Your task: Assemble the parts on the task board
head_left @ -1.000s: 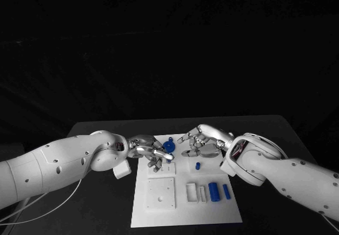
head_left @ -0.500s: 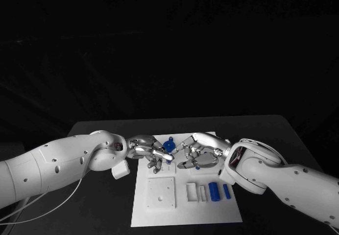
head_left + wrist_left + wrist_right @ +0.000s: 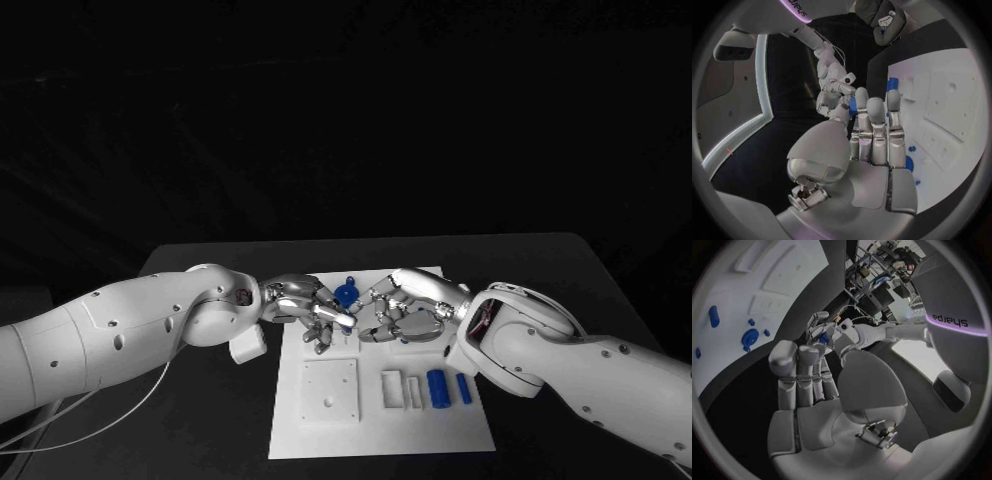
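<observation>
Head view: a white task board lies in the middle of a black table. Two white arms reach in from either side, and their silver hands meet over the far end of the board. The left hand hovers beside a round blue part near the board's far edge, its fingers half curled; whether it grips anything cannot be told here. The right hand is close beside it, fingers curled downward over the board, and what lies beneath them is hidden. Nearer the robot, a thick blue peg and a thin blue peg lie side by side on the board's right half, next to a white block. A square white plate sits on the left half.

Left wrist view: the left hand shows its palm with the fingers straight and close together, a blue part between them and the thumb. Beyond the fingertips, the right hand appears. The task board lies alongside, with small blue parts visible past the fingers.

Right wrist view: the right hand has its fingers extended together and holds nothing. The left hand is just beyond its fingertips. The task board carries a round blue part and a blue peg.
</observation>
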### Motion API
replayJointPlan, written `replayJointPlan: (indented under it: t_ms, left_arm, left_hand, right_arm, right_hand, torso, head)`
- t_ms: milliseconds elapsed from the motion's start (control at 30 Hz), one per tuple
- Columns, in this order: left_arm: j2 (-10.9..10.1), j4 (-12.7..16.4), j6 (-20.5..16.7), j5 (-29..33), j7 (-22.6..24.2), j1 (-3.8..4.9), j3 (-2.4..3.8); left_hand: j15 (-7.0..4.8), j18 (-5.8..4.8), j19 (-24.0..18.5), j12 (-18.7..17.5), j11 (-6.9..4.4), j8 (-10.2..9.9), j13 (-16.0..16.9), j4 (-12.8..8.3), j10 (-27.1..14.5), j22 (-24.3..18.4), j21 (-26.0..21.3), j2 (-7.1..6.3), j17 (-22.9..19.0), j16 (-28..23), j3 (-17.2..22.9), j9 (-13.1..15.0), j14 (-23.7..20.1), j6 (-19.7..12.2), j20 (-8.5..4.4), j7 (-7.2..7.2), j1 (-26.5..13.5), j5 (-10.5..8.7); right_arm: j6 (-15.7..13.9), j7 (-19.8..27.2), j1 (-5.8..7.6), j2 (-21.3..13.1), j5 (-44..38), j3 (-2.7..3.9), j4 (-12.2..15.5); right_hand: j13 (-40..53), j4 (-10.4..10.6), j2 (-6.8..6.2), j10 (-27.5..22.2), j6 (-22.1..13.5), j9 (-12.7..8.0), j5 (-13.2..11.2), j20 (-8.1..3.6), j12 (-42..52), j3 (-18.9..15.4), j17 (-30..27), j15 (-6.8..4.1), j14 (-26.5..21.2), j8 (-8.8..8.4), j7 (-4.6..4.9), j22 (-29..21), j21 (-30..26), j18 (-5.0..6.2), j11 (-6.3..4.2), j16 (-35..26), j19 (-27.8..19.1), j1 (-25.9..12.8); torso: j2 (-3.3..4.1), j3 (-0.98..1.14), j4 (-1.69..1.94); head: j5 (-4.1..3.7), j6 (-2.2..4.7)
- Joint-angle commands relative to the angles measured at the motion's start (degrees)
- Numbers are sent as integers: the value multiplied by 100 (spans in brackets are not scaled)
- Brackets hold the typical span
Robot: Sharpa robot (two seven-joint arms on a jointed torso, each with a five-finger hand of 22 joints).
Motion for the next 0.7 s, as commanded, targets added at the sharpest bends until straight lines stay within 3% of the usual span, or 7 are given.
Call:
replayJointPlan:
  t_ms: [33, 300, 700]
  left_arm:
    - [11, 33, 121, 82, 45, 3, 6]
    - [5, 53, 155, 83, 26, 3, 6]
    - [7, 71, 183, 83, 14, 3, 5]
  left_hand:
    - [4, -86, 46, 30, -9, 12, -7, -235, -48, 102, -29, 296, -15, 36, 193, -7, -37, 38, 12, -43, 280, 0]
    - [4, -86, 47, 28, -9, 7, -9, -243, -51, 103, -31, 291, -19, 37, 196, -10, -38, 36, 12, -42, 286, 1]
    - [5, -86, 51, 28, -9, 1, -12, -247, -48, 105, -33, 290, -28, 43, 200, -14, -37, 45, 12, -43, 286, 1]
  right_arm:
    - [-92, 83, -9, 27, -52, -4, 34]
    - [-104, 69, -9, 62, -53, -14, 16]
    - [-98, 73, -9, 91, -55, -29, -12]
  right_hand:
    - [8, 39, 44, 18, 14, -2, -63, -8, -12, -4, 7, -5, -2, 0, -2, 615, -14, 45, -11, -3, 3, 1]
    - [32, 127, 41, 15, 206, 0, -350, -24, -1, 340, 20, -22, 11, 0, -44, 618, -10, 35, -36, 6, 12, -15]
    - [49, 160, 45, 19, 354, 6, -512, -34, 1, 529, 28, -35, 15, 3, -79, 621, 4, 28, -57, 6, 15, -11]
  torso:
    - [1, 5, -2]
    - [0, 8, -7]
    - [5, 14, -3]
  head:
    - [5, -3]
    - [1, 1]
    - [9, -1]
